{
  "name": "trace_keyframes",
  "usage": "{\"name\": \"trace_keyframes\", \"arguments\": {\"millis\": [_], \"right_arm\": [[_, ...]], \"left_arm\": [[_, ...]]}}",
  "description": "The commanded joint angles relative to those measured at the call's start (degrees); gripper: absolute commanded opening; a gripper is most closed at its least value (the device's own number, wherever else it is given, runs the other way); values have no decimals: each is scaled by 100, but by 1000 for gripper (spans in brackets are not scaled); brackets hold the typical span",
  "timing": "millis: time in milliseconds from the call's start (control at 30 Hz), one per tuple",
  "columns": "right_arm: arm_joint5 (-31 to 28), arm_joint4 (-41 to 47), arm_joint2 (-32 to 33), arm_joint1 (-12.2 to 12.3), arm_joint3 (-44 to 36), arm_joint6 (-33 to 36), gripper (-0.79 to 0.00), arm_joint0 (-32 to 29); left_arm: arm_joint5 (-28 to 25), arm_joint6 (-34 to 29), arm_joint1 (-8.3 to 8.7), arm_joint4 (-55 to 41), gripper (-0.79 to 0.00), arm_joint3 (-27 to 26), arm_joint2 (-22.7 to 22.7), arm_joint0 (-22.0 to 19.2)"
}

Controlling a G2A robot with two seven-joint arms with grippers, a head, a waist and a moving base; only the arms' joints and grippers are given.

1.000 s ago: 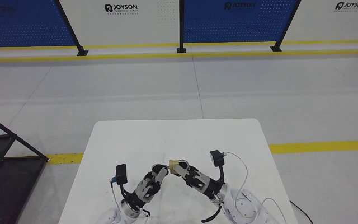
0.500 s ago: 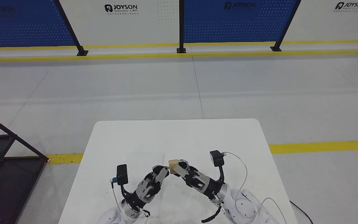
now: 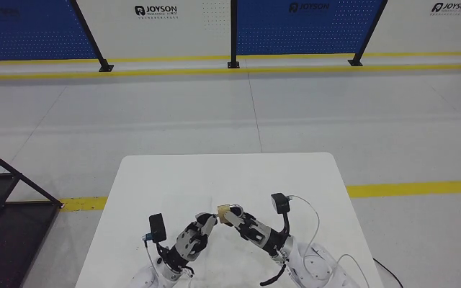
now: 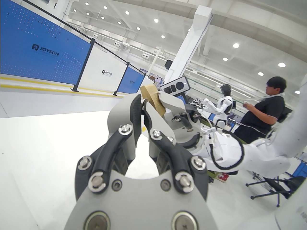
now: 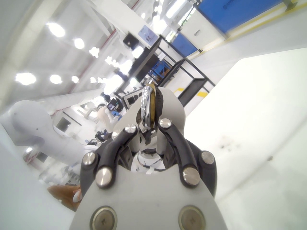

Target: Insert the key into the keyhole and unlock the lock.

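Brass lock (image 3: 225, 211) clamped in right hand (image 5: 153, 99) | left hand (image 4: 142, 104) pinched shut beside it, contents unclear

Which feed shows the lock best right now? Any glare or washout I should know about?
Right wrist view: ceiling lights bloom, the table is washed out, and the lock throws bright glints off its chrome shackle. Left wrist view: even light, wide-angle bending toward the edges, the brass body evenly lit. Top view: flat light, no glare, but the lock is tiny.
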Motion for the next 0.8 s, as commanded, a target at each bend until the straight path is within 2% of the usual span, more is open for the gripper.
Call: {"name": "trace_keyframes", "arguments": {"millis": [0, 200, 467, 767], "right_arm": [[3, -3, -1, 2, -2, 12, -785, 2], [23, -3, -3, 7, -2, 28, -785, 9], [63, 19, -12, 12, -2, 42, -785, 14], [79, 27, -22, 18, 1, 72, -785, 29]], "left_arm": [[60, 102, -1, 180, -785, 7, 5, -11], [236, 533, -6, 663, -785, 37, 39, -31], [882, 1293, -16, 1696, -785, 200, 138, -117], [1408, 1828, -19, 2257, -785, 353, 259, -213]]}}
